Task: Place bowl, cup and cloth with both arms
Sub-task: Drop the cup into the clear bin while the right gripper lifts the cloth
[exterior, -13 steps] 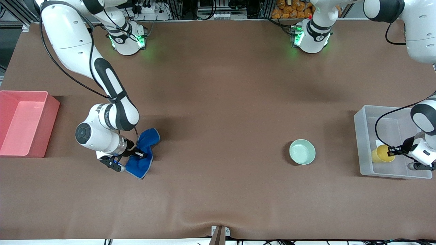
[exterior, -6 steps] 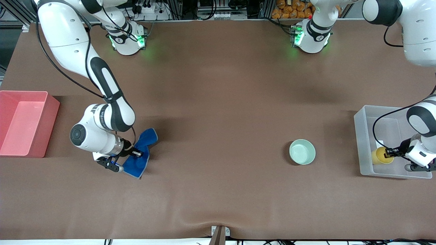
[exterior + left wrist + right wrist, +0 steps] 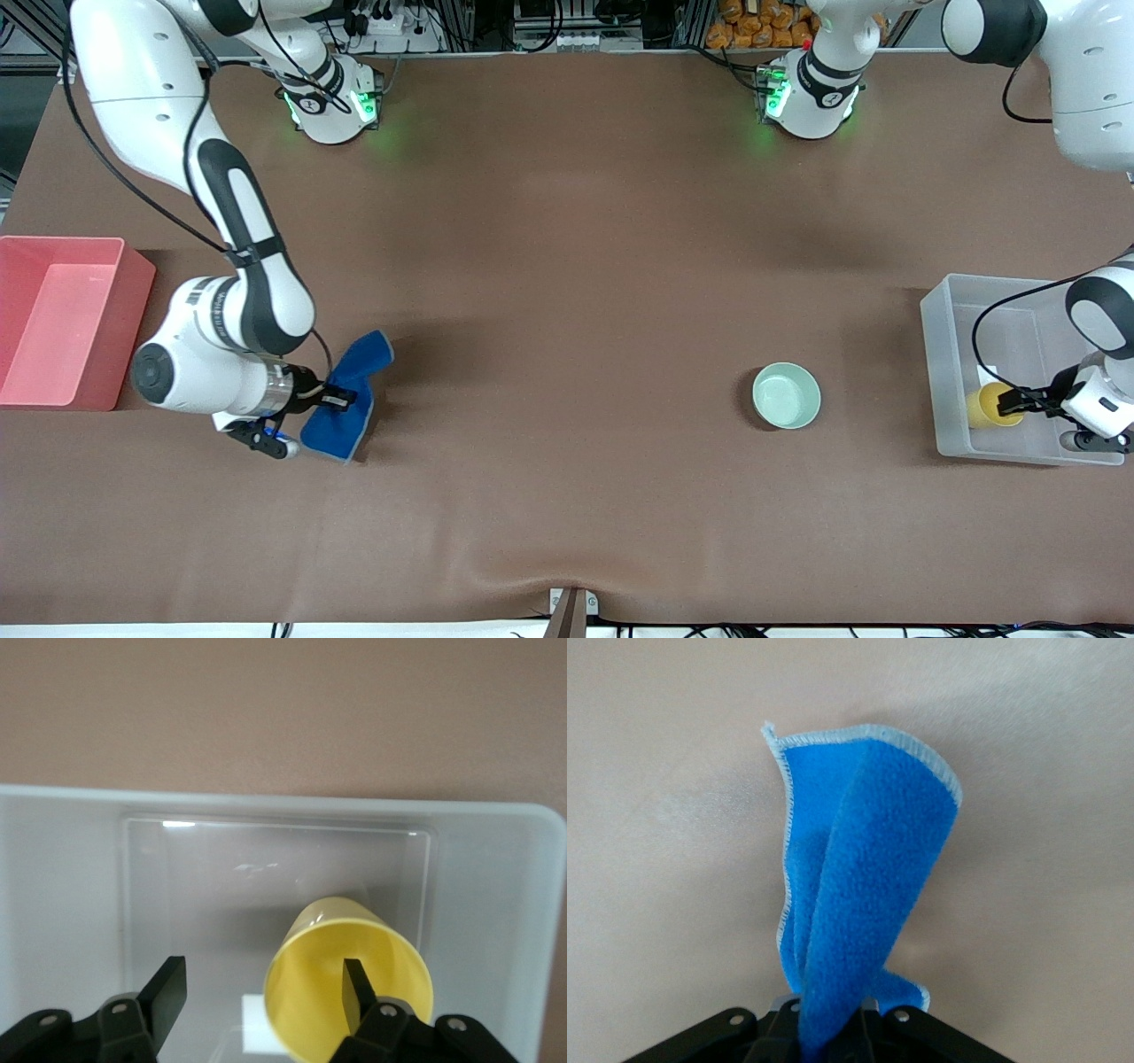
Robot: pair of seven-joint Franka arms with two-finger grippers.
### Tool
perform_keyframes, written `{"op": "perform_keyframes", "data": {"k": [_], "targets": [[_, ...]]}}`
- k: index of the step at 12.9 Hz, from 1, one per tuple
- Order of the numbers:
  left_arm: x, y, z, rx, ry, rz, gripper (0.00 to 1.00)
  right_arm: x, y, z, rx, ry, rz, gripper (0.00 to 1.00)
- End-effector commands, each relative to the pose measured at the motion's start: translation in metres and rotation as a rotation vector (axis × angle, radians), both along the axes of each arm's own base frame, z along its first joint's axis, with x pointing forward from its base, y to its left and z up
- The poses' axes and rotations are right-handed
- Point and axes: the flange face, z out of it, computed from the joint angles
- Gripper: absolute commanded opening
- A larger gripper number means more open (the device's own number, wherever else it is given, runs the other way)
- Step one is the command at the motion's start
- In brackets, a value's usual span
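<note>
The left gripper (image 3: pixel 264 985) hangs over the clear bin (image 3: pixel 62 868) with its fingers (image 3: pixel 166 989) spread apart. One finger sits inside the mouth of the yellow cup (image 3: pixel 350 979), the other outside it. The cup stands in the bin, near one end wall. Brown table surface (image 3: pixel 283 709) lies past the bin's rim.

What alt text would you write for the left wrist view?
The open left gripper straddles the rim of a yellow cup, one finger inside it, in a clear bin on the brown table.
</note>
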Motion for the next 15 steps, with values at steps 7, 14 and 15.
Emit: {"op": "perform_keyframes", "data": {"k": [7,14,15], "targets": [[-0.009,-0.051,0.106,-0.046,0.042,0.104,1.00,0.026,-0.041,0.072,-0.138,-0.025,0.120,0.00],[-0.003,-0.178,0.089,-0.122,0.135,0.200,1.00,0.016,-0.155,0.128,-0.257,0.017,0.205,0.00],[-0.005,-0.189,0.082,-0.123,0.148,0.221,1.00,0.007,-0.172,0.140,-0.272,0.055,0.205,0.00]]}}
